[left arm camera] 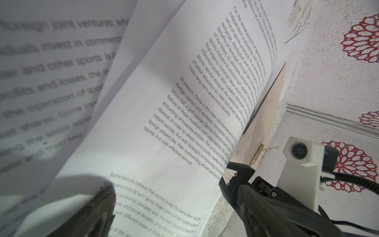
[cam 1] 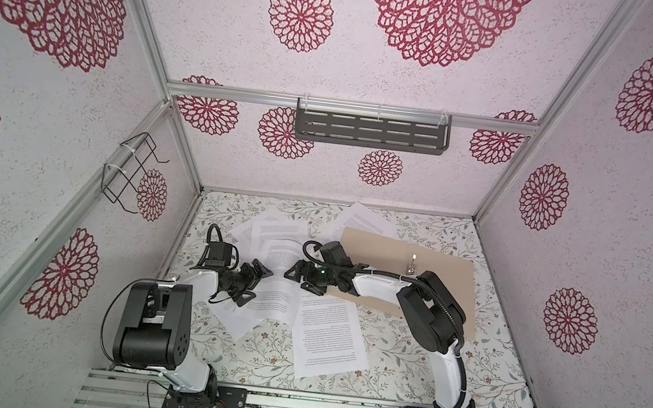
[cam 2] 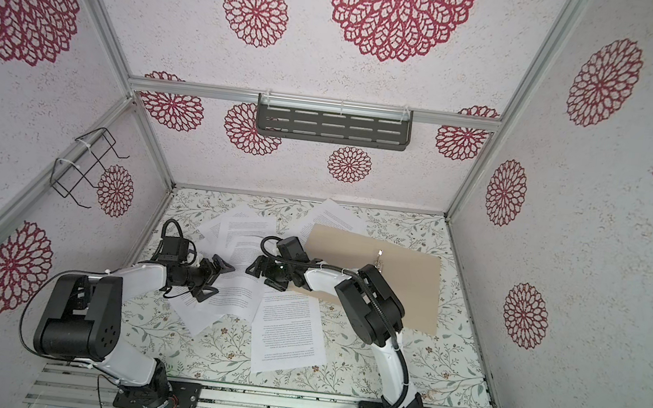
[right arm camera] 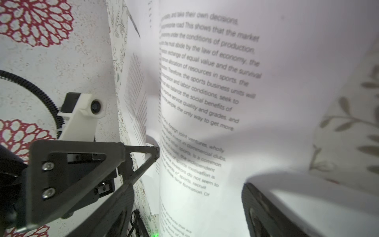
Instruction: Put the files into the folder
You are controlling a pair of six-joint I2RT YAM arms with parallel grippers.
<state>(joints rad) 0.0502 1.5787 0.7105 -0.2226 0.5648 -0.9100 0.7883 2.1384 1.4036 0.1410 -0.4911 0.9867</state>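
Note:
Several white printed files lie scattered on the floral table in both top views: one large sheet (cam 1: 326, 339) near the front, overlapping sheets (cam 1: 282, 246) in the middle, one sheet (cam 1: 361, 217) tucked under the folder's far corner. The tan folder (cam 1: 424, 283) lies open at the right, its metal fastener (cam 1: 412, 263) upright. My left gripper (cam 1: 253, 284) and right gripper (cam 1: 296, 276) face each other, both low over the middle sheets. In the left wrist view my left gripper (left arm camera: 170, 182) is open over a printed sheet (left arm camera: 164, 106). In the right wrist view my right gripper (right arm camera: 188, 197) is open over a sheet (right arm camera: 205, 92).
A dark slotted shelf (cam 1: 371, 128) hangs on the back wall and a wire rack (cam 1: 127, 174) on the left wall. Patterned walls close in the table (cam 1: 401, 381) on three sides. The right arm (cam 1: 426, 308) lies across the folder's near half.

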